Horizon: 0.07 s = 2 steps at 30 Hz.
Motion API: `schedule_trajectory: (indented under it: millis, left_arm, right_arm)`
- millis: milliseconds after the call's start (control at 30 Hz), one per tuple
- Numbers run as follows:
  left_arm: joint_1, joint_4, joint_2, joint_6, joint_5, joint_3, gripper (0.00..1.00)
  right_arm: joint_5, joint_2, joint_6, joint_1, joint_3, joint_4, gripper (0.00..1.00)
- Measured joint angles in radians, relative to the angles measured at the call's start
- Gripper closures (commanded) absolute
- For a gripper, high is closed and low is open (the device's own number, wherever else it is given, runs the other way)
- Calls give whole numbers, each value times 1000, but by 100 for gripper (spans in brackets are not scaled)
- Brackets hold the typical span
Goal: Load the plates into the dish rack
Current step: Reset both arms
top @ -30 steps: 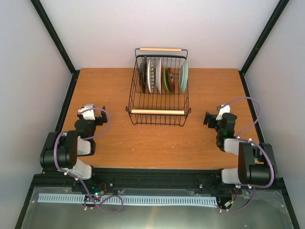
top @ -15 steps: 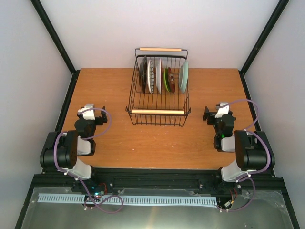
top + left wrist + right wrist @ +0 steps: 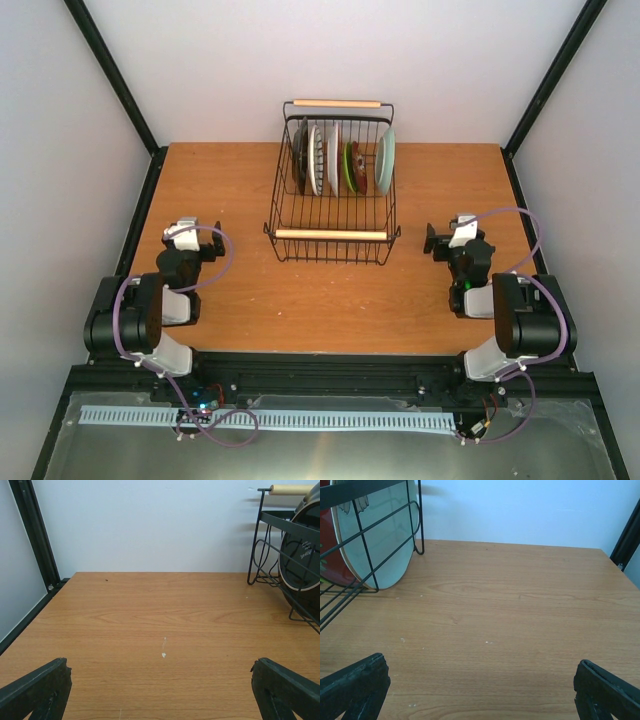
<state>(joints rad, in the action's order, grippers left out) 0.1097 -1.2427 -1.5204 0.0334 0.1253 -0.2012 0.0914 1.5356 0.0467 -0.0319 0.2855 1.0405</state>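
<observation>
Holds right gripper (image 3: 433, 242) still; leaves left gripper (image 3: 212, 242) parked, both spread wide and empty. Shows plates (image 3: 334, 158) standing in dish rack (image 3: 330, 234), seemingly nothing left to load.

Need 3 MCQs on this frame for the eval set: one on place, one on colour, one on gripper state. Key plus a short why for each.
1. Where in the dish rack do the plates stand?
A. In the far half, by the far wooden handle
B. In the near half
C. Flat on its floor

2. What colour is the plate at the end of the row toward the right arm?
A. Lime green
B. Mint green
C. Black

3. How do the left gripper and right gripper stand?
A. Both open, holding nothing
B. Left shut on a plate
C. Both shut

Key:
1 A: the row stands on edge at the far end; the near half holds nothing.
2 B: the mint green plate ends the row on that side.
3 A: each wrist view shows the fingers spread wide with nothing between them.
</observation>
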Motion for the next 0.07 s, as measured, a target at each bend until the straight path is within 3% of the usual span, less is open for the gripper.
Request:
schedule_trajectory:
  millis: [67]
  left_arm:
    - [0,0,0,0,0,0,0]
  right_arm:
    - [-1,0,0,0,3,-4,0]
